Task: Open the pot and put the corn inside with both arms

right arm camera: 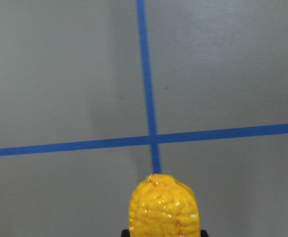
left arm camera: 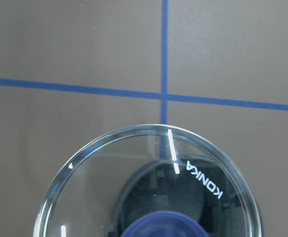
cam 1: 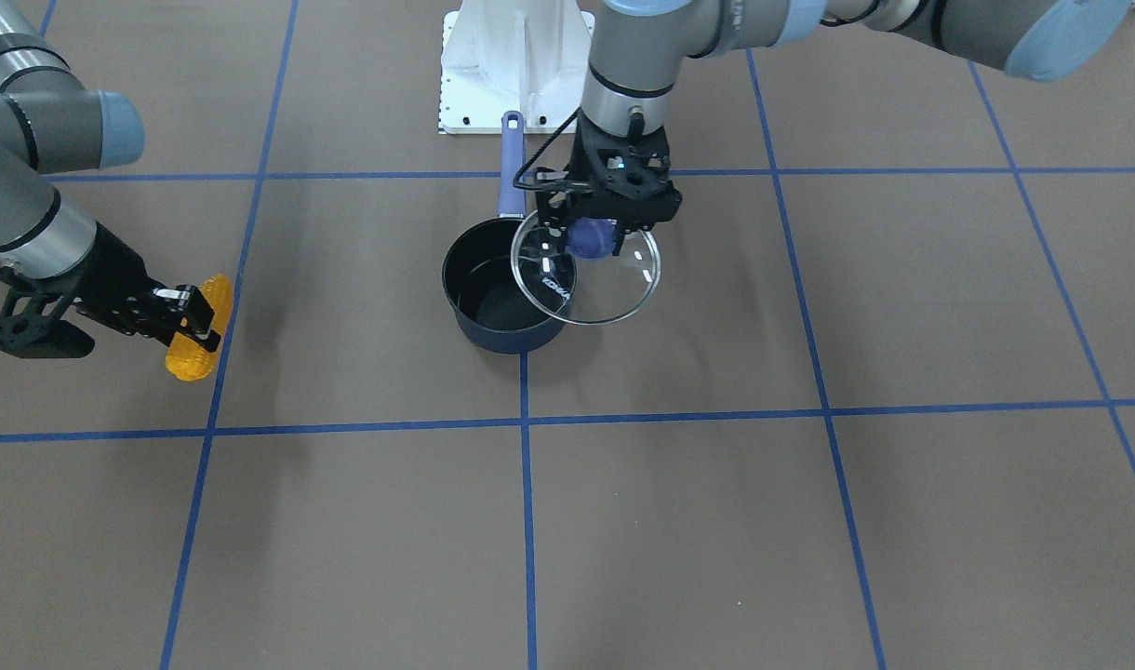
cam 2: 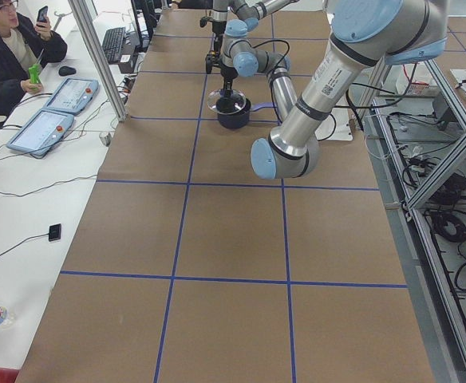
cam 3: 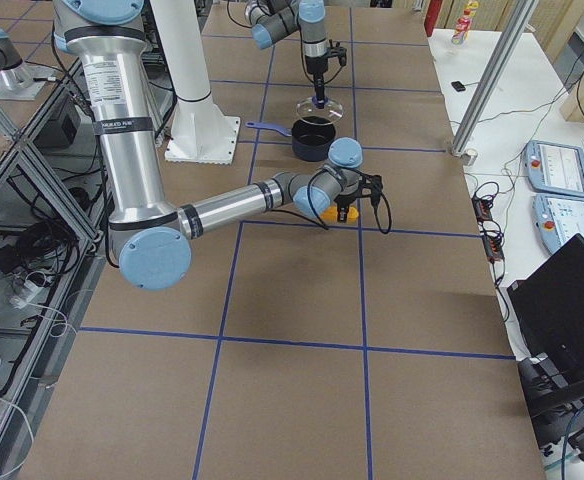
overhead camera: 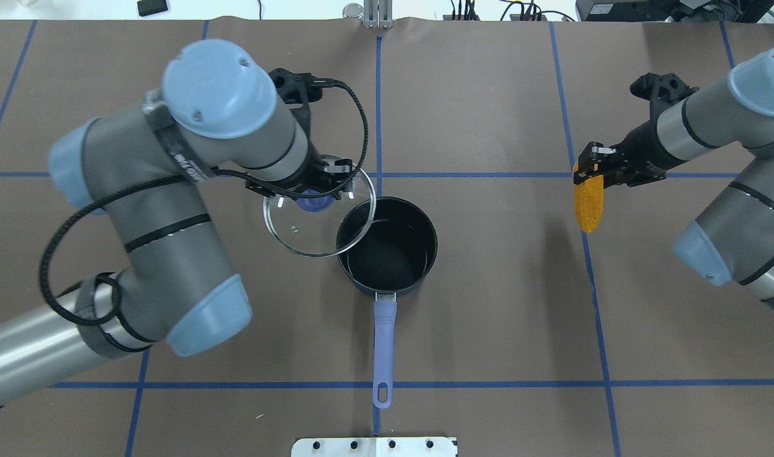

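Front: left claw pinching glass lid by its knob, lid raised, overlapping rim of open pot at mid-bench. Right claw clamped on corn, well apart from pot. Overhead: pot handle points toward robot base. Right wrist: corn tip just below tape cross.

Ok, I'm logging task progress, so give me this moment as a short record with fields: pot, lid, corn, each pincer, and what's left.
pot: uncovered, nothing inside, handle pointing toward the robot
lid: glass, held from above, shifted to the robot's left of the pot, its edge overlapping the rim in the camera views
corn: held well to the robot's right of the pot, not inside
left pincer: shut on the lid
right pincer: shut on the corn
left to do: corn into the pot
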